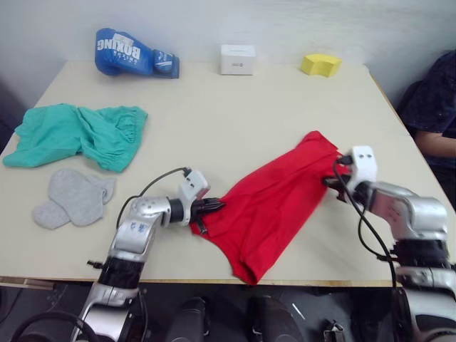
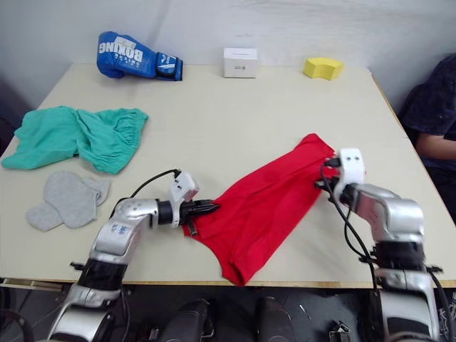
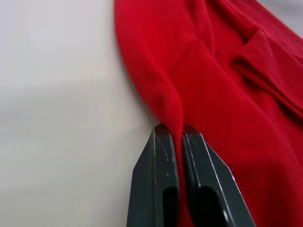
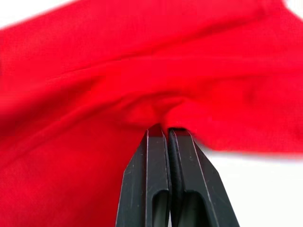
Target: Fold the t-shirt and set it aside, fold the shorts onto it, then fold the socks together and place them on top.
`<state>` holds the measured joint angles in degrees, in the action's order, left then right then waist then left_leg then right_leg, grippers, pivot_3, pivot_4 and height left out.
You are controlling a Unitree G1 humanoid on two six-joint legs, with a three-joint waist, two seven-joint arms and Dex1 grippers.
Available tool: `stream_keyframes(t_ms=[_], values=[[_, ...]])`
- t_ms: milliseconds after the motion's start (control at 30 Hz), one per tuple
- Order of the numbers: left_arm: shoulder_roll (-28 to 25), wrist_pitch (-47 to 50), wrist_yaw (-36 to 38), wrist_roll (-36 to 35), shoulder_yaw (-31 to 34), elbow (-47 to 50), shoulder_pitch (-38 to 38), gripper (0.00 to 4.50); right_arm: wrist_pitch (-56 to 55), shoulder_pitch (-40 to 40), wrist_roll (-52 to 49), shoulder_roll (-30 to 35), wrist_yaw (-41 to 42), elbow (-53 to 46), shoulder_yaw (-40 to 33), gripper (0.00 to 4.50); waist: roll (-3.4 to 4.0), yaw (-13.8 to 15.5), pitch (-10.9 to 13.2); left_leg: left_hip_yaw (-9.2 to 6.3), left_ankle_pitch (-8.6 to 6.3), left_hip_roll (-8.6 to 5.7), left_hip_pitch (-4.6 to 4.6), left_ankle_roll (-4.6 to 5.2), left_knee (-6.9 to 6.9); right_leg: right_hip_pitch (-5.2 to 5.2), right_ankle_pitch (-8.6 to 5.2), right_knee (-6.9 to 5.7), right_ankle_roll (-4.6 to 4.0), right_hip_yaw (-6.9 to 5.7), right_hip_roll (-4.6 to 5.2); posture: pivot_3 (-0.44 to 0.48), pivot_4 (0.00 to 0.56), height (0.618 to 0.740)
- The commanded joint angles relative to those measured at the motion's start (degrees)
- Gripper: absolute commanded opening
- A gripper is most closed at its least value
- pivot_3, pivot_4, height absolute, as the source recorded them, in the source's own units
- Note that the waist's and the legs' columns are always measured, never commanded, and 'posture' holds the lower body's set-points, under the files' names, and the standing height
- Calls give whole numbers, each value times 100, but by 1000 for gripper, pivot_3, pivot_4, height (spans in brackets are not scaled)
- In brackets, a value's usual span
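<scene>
T-shirt (image 1: 274, 196): spread diagonally at desk (image 1: 235, 121) near edge, pinched by closed left claw (image 3: 176, 134) and closed right claw (image 4: 163, 126) at opposite ends. Socks (image 1: 71, 197), shorts (image 1: 78, 134): laid farther left.

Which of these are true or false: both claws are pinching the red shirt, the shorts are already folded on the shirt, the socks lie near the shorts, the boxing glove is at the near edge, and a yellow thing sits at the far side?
1. Both claws pinch the t-shirt. True: the left claw and the right claw are each shut on red cloth.
2. The shorts are folded on it. False: they lie bunched on the robot's left, apart from it.
3. The socks lie near the shorts. True.
4. The boxing glove is at the near edge. False: it is at the far edge.
5. A yellow object sits at the far side. True.
</scene>
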<state>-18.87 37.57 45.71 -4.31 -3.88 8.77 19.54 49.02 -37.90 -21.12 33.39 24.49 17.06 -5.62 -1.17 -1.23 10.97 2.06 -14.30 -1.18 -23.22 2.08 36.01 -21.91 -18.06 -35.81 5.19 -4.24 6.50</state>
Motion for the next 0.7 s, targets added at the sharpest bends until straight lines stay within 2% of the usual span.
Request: stream_keyframes(t_ms=[33, 133, 233, 267, 300, 400, 533, 633, 700], values=[[90, 511, -548, -149, 48, 1256, -529, 0, -918, -568, 459, -35, 525, 988, 367, 14, 1, -2, 1, 2, 5, 0, -1, -8, 1, -1, 0, 1, 0, 1, 0, 0, 150, 740], [137, 820, -856, -175, -91, 1907, -961, 0, -1248, -918, 647, -78, 887, 1613, 550, 14, 1, 54, 1, 3, 7, 0, -5, -15, 3, 0, 0, 4, 0, 1, 0, 0, 150, 740], [168, 1032, -1106, -259, -48, 2102, -1075, 0, -984, -953, 591, 51, 1344, 1558, 573, 14, 2, 128, 1, 3, 3, 0, -4, -9, 9, 2, 0, 5, 0, 3, 0, 0, 150, 740], [111, 1052, -1186, -222, -15, 2075, -1053, 251, -885, -890, 582, 126, 1377, 1434, 519, 1, 2, 139, 1, 2, 0, 0, -4, -5, 9, 3, 0, 5, 0, 3, 1, 0, 150, 740], [33, 1102, -1141, -286, 10, 2032, -1001, 539, -758, -784, 561, 238, 1469, 1247, 487, 200, 3, 148, 2, 1, -3, 0, -4, 0, 9, 2, 0, 5, 0, 3, 2, 0, 150, 740], [-288, 1054, -792, -598, 175, 1702, -643, 1365, -104, -310, 267, 595, 1870, 331, 364, 998, 10, 205, 6, -2, -7, 1, -5, -4, 5, 2, 1, 11, -1, 1, 2, 0, 150, 740], [-545, 1471, -252, -1310, 550, 680, 414, 2603, 1589, 629, -956, 1006, 2261, -1666, -290, 2369, 27, 270, 16, -5, -9, 5, -12, -3, 7, -2, 1, 15, -1, -3, 2, 0, 150, 740], [-666, 1265, 319, -1500, 304, -252, 1217, 3605, 2574, 1313, -1703, 1039, 2196, -2847, -860, 3495, 30, 264, 17, -5, -15, 5, -11, 2, 8, 2, 1, 20, -1, -3, 2, 0, 150, 740], [-577, 556, 621, -1165, -161, -1246, 1892, 4206, 3252, 1773, -2154, 627, 1904, -3475, -1455, 4158, 29, 278, 17, -3, -19, 5, -11, 4, 8, 4, 1, 25, 0, -2, 2, 0, 150, 740]])
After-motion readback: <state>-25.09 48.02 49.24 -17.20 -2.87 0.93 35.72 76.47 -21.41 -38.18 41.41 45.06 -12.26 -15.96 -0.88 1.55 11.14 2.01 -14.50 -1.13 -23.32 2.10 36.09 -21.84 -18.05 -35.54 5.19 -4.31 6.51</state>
